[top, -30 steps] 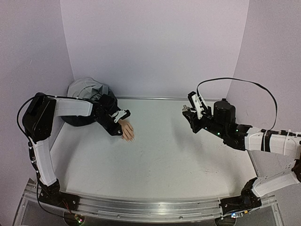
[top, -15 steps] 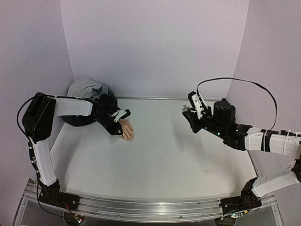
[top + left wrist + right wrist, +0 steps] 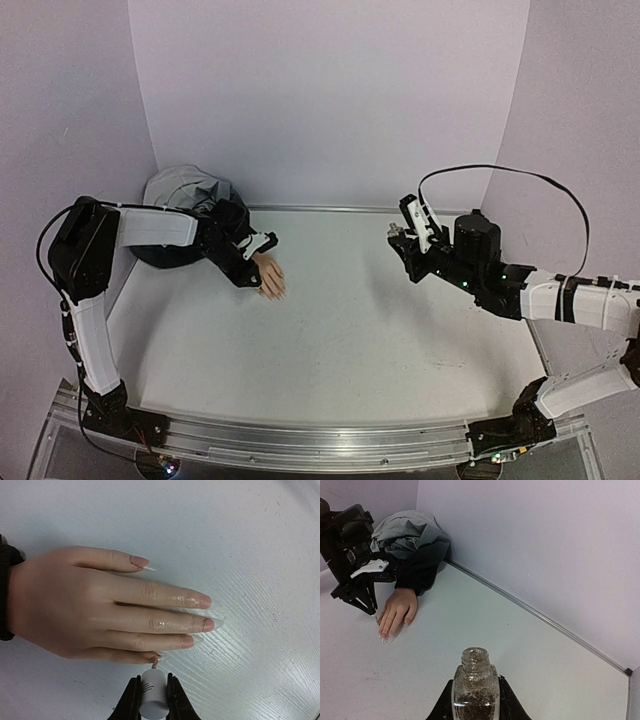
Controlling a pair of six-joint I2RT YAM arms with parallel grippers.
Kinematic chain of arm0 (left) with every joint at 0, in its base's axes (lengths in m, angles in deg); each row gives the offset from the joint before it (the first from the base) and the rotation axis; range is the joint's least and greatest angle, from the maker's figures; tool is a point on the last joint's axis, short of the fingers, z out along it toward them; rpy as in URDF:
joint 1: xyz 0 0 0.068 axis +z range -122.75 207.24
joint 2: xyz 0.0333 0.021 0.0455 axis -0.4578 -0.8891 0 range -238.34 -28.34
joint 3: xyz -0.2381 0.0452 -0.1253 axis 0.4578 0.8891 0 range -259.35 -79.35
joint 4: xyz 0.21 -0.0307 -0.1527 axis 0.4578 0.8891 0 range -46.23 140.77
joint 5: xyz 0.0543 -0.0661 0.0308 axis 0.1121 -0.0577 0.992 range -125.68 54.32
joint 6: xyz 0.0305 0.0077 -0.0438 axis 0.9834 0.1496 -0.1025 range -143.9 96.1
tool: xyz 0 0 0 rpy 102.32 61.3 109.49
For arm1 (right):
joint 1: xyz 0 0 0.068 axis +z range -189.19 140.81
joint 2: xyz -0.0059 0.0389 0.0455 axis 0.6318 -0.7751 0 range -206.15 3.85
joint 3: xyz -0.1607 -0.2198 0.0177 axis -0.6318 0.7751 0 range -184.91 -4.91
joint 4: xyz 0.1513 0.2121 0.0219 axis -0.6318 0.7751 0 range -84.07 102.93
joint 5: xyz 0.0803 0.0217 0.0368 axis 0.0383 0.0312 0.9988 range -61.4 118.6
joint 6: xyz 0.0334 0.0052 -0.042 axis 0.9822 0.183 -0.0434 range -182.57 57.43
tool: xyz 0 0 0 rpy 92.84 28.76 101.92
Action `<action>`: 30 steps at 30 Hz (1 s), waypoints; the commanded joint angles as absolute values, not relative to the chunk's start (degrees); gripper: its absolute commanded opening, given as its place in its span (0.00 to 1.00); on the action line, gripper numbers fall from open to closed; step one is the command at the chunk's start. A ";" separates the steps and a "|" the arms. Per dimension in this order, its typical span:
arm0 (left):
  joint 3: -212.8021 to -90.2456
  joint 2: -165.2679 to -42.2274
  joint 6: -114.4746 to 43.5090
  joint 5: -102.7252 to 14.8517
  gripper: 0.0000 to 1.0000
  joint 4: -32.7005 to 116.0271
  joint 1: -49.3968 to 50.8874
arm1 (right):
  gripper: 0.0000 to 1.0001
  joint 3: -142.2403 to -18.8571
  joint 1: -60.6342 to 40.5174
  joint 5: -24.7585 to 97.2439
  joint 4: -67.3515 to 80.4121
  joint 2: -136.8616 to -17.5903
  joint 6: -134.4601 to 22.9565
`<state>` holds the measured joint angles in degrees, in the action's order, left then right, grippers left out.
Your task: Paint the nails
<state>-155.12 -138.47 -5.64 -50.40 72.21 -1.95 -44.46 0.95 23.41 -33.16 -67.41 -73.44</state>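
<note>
A pale peach mannequin hand [image 3: 100, 615] lies flat on the white table, coming out of a dark sleeve [image 3: 215, 225]. Its nails [image 3: 205, 601] point right in the left wrist view. My left gripper [image 3: 152, 692] is shut on a white brush cap [image 3: 151, 692]; the brush tip touches the little finger's nail [image 3: 156, 656]. The hand also shows in the top view [image 3: 272, 277] and the right wrist view [image 3: 395, 611]. My right gripper [image 3: 476, 700] is shut on an open clear bottle of glitter polish [image 3: 476, 687], held above the table at the right [image 3: 412, 243].
A bundled grey and dark jacket [image 3: 185, 200] lies in the back left corner against the wall. Purple walls close in the back and both sides. A metal rail [image 3: 300, 440] runs along the near edge.
</note>
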 commanded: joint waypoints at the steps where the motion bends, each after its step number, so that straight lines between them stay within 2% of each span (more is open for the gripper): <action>1: -158.92 -140.19 -4.83 -49.66 0.00 72.20 -1.62 | 0.00 -44.58 0.91 23.51 -37.57 -66.81 -73.29; 30: -155.20 -137.32 -4.57 -50.00 0.00 71.98 -2.33 | 0.00 -44.55 0.93 23.76 -37.58 -67.07 -73.11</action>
<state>-155.30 -140.15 -5.38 -50.02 72.28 -2.08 -44.46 0.95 23.41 -33.16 -67.41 -73.42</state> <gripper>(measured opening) 0.146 0.212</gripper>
